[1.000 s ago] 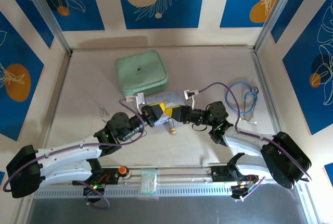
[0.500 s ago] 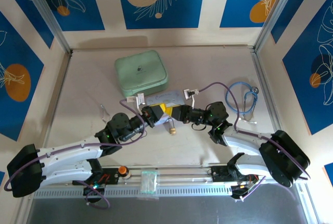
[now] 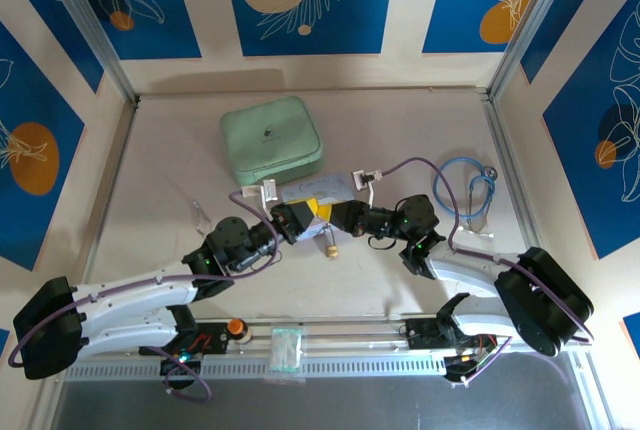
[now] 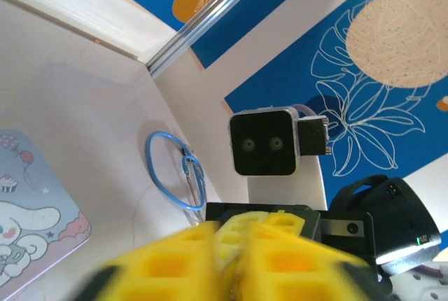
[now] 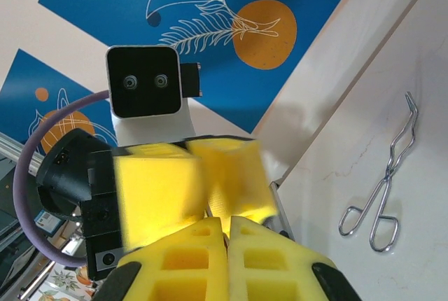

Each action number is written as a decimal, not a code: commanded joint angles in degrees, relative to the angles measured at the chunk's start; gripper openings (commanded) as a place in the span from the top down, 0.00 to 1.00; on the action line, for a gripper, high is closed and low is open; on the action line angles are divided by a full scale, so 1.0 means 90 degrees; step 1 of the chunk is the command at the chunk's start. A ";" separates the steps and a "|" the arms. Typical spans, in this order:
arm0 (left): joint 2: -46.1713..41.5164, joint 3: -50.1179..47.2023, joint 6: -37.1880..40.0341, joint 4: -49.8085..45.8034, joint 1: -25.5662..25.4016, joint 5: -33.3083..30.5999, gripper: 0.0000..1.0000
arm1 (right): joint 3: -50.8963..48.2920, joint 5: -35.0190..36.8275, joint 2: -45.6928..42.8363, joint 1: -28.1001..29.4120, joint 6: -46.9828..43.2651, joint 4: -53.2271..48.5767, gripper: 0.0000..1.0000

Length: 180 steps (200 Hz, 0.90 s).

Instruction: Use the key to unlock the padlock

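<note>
Padlock (image 3: pixel 330 248): tiny, brass-coloured body with a thin pale shackle, near the middle of the beige table (image 3: pixel 400 130). Whether it hangs or rests there is unclear.

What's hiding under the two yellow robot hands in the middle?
A pastel cartoon tin pokes out from under the left gripper and right gripper. They cover its near part and whatever lies directly beneath them.

Cream walls (image 3: pixel 402 10) with blue floral panels (image 3: pixel 340 30) enclose a beige table (image 3: pixel 150 170).
</note>
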 commanded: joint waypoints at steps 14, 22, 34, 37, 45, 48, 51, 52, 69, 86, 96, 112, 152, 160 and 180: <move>-0.0350 -0.0161 -0.0225 -0.0602 0.0063 -0.0994 0.17 | -0.0289 0.0316 -0.0238 -0.0109 -0.0051 -0.0448 1.00; -0.0385 -0.0153 -0.0245 -0.0815 0.0063 -0.1092 0.13 | -0.0367 0.0445 -0.0372 -0.0129 -0.0095 -0.0743 1.00; -0.0405 -0.0083 -0.0397 -0.1298 0.0063 -0.1237 0.13 | -0.0407 0.0726 -0.0638 -0.0168 -0.0177 -0.1493 1.00; -0.0395 -0.0047 -0.0395 -0.1410 0.0063 -0.1239 0.13 | -0.0406 0.0798 -0.0708 -0.0182 -0.0206 -0.1714 1.00; -0.0350 0.0089 -0.0343 -0.1801 0.0053 -0.1216 0.12 | -0.0411 0.1009 -0.0902 -0.0198 -0.0309 -0.2280 1.00; -0.0325 0.0143 -0.0328 -0.1923 0.0048 -0.1201 0.12 | -0.0407 0.1069 -0.0972 -0.0211 -0.0342 -0.2508 1.00; -0.0295 0.0179 -0.0308 -0.2012 0.0030 -0.1190 0.11 | -0.0398 0.1137 -0.1043 -0.0222 -0.0383 -0.2727 1.00; -0.0281 0.0190 -0.0301 -0.2029 0.0027 -0.1183 0.11 | -0.0392 0.1159 -0.1069 -0.0225 -0.0397 -0.2793 1.00; -0.0073 0.0357 -0.0271 -0.2425 -0.0033 -0.1053 0.06 | -0.0297 0.1597 -0.1525 -0.0256 -0.0626 -0.4076 1.00; 0.0119 0.0510 -0.0231 -0.2850 -0.0073 -0.0853 0.01 | -0.0344 0.1975 -0.2073 -0.0274 -0.0794 -0.4902 1.00; 0.0197 0.0581 -0.0260 -0.3026 -0.0153 -0.0792 0.01 | -0.0402 0.2155 -0.2405 -0.0319 -0.0850 -0.5333 1.00; 0.0423 0.0792 -0.0113 -0.3300 -0.0279 -0.0454 0.02 | -0.0488 0.2213 -0.2858 -0.0462 -0.0951 -0.5866 1.00; 0.0918 0.0657 -0.0273 -0.3118 -0.0649 -0.0397 0.32 | -0.0802 0.2181 -0.3509 -0.0777 -0.0939 -0.6374 1.00; 0.1155 0.0663 -0.0319 -0.3035 -0.0598 -0.0182 0.34 | -0.0848 0.2132 -0.3568 -0.0827 -0.0939 -0.6400 1.00; 0.1791 0.0810 -0.0567 -0.2785 -0.0598 0.0295 0.32 | -0.0930 0.2034 -0.3624 -0.0865 -0.0938 -0.6467 1.00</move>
